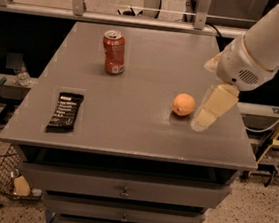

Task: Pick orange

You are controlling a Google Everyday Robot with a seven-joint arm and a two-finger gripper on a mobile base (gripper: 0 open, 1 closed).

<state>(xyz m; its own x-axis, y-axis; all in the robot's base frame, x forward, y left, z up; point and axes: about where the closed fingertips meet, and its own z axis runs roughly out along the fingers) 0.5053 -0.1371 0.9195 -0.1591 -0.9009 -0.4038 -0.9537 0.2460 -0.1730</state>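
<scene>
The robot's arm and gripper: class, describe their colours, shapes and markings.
The arm is a thick, rounded white tube ending in a bulbous housing with a small patch of dark vent slots and a thin tan ring. The gripper, just right of the orange above the table, is cream, flat and tapering. No lettering shows.

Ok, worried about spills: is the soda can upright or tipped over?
Upright: the soda can stands on its base, top facing up. The claw hovers beside the orange.
</scene>
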